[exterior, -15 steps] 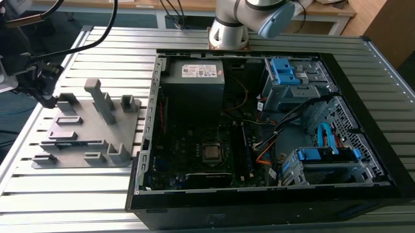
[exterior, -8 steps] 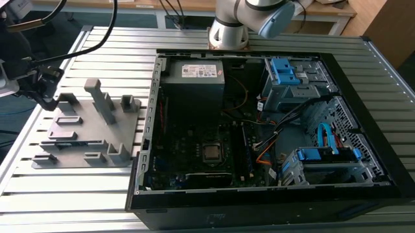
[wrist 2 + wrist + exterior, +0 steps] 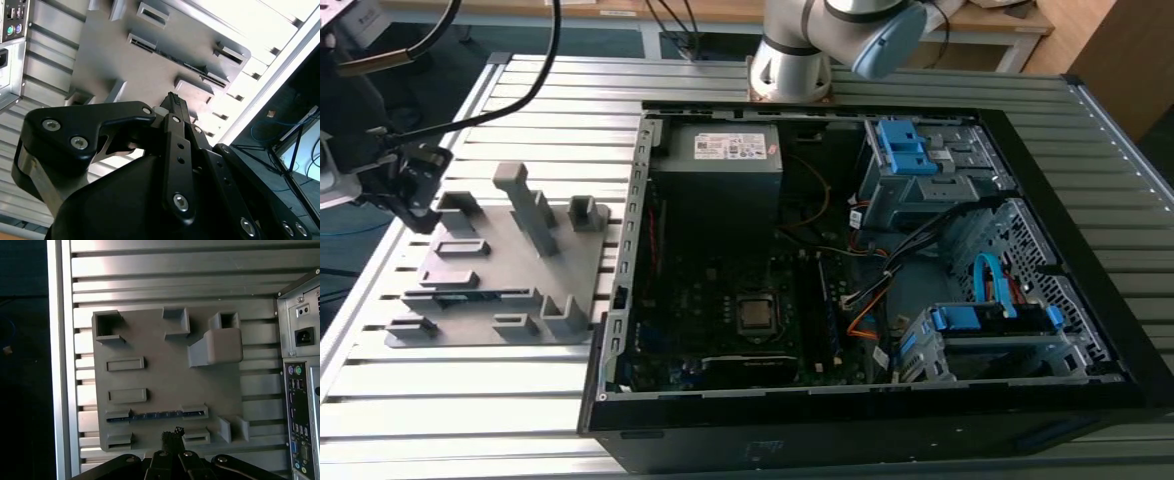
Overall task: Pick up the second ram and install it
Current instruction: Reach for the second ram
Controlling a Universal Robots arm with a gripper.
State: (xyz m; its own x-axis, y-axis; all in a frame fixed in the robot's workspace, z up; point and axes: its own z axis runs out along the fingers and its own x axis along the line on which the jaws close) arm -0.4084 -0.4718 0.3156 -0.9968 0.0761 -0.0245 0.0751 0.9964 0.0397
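Poised above grey plastic holder tray with black gripper pinched together, empty; should square up along thin dark memory stick, gripping mid-length.

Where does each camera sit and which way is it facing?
Exterior view: off the arm, raised, looking down on table, open computer case and, at the exterior view's left, grey holder tray; arm base and gripper show.
First wrist view: on the arm, facing squarely down onto the tray; the gripper shows.
Second wrist view: on the arm, looking slantwise past the gripper's linkage to the tray.
Shared: both wrist views show the ram in its tray slot and the case's rear ports.
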